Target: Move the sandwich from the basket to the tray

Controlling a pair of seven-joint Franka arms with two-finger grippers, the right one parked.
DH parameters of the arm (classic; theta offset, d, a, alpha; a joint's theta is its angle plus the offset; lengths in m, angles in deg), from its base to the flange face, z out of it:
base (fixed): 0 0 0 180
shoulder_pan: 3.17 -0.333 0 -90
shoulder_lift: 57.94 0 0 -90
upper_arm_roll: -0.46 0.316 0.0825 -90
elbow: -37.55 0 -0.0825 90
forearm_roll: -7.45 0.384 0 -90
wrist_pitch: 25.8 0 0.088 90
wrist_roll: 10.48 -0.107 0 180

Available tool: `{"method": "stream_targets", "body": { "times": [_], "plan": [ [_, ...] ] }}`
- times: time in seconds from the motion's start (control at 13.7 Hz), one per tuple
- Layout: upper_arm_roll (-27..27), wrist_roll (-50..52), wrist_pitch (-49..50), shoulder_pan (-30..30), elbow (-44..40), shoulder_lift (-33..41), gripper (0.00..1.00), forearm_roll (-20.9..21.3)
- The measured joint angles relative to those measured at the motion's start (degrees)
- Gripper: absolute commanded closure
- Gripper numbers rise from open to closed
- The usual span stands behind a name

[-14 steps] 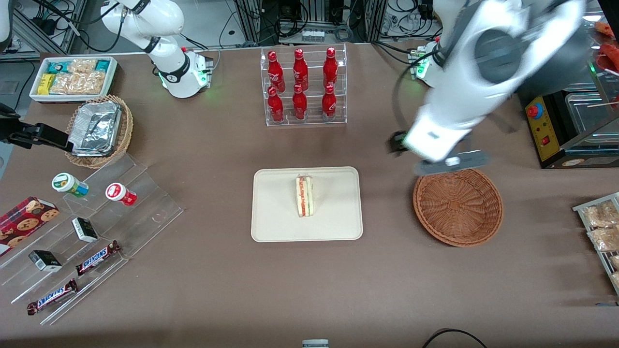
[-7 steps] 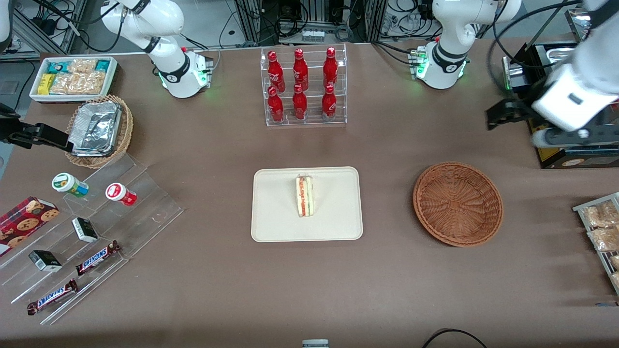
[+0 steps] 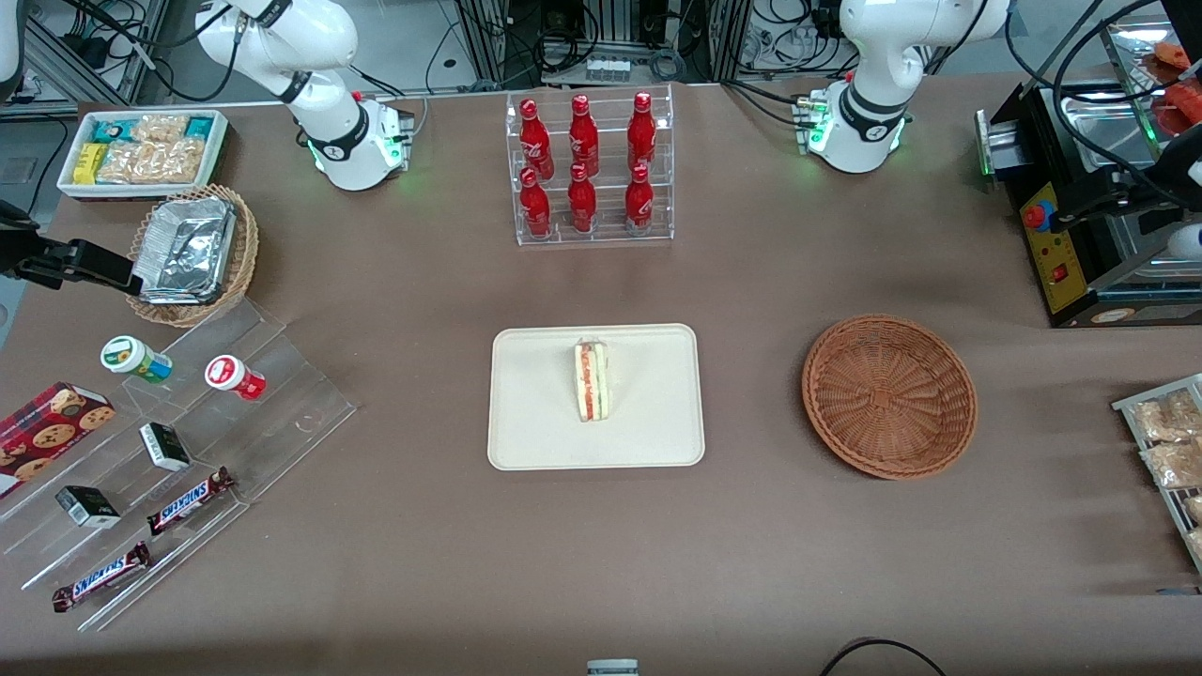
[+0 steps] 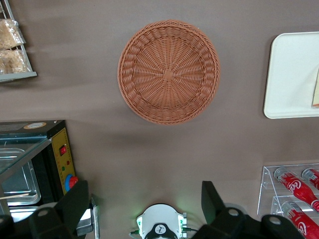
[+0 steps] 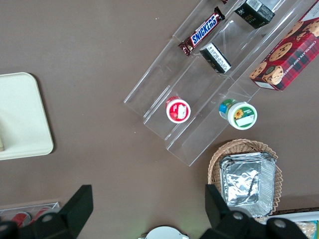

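The sandwich lies on the cream tray in the middle of the table, its red and green filling edge showing. The reddish-brown basket stands beside the tray toward the working arm's end and holds nothing. My left gripper is raised high at the working arm's end of the table, over the black machine, away from basket and tray. In the left wrist view the gripper is open and empty, with the basket, the tray and a sliver of the sandwich far below.
A clear rack of red bottles stands farther from the camera than the tray. A black machine and a rack of snack packets sit at the working arm's end. A tan basket with foil packets, a white bin and an acrylic snack stand lie toward the parked arm's end.
My left gripper has swung from high above the basket's far side out toward the working arm's end of the table. Sandwich, tray and basket have not moved.
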Motion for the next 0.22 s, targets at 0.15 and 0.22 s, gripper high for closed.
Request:
{"method": "stream_targets", "body": {
  "times": [0.15, 0.22],
  "plan": [
    [-0.08, 0.0, 0.0, 0.02, 0.0, 0.0, 0.0, 0.16],
    [-0.09, 0.0, 0.0, 0.02, 0.0, -0.01, 0.0, 0.41]
  ]
}}
